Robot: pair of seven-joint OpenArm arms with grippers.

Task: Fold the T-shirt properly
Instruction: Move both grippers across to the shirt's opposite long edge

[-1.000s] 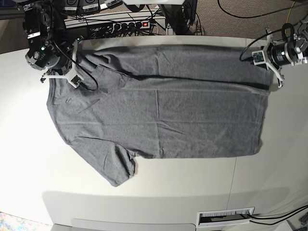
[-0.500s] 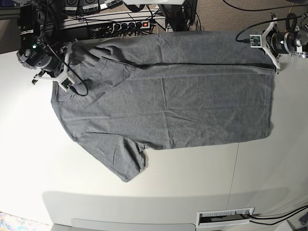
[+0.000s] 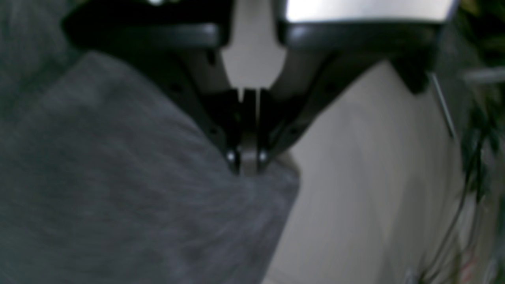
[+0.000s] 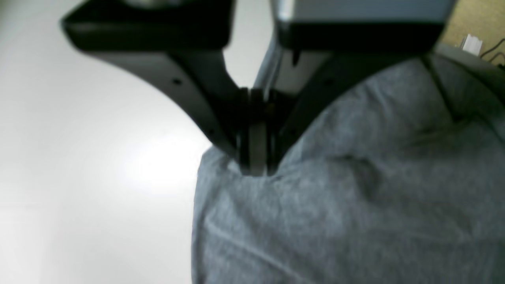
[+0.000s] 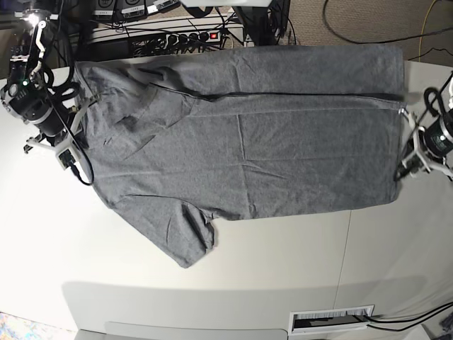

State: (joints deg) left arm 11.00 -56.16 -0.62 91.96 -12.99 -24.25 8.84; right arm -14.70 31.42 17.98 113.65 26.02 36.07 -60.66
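the base view looks down from high above the desk [image 5: 212, 283], taking in the whole t-shirt [image 5: 241, 156] and both arms at its two ends, with a power strip [image 5: 191, 35] and cables at the right of the bottom edge. the left wrist view sits right behind the left pincer [image 3: 247, 161], facing along its closed jaws, so near that cloth and desk blur. the right wrist view rides the right pincer [image 4: 256, 165] likewise, very close. each wrist view shares one shirt edge with the base view: the left pincer [image 5: 405, 152] at its right side, the right pincer [image 5: 74, 145] probably at its left.
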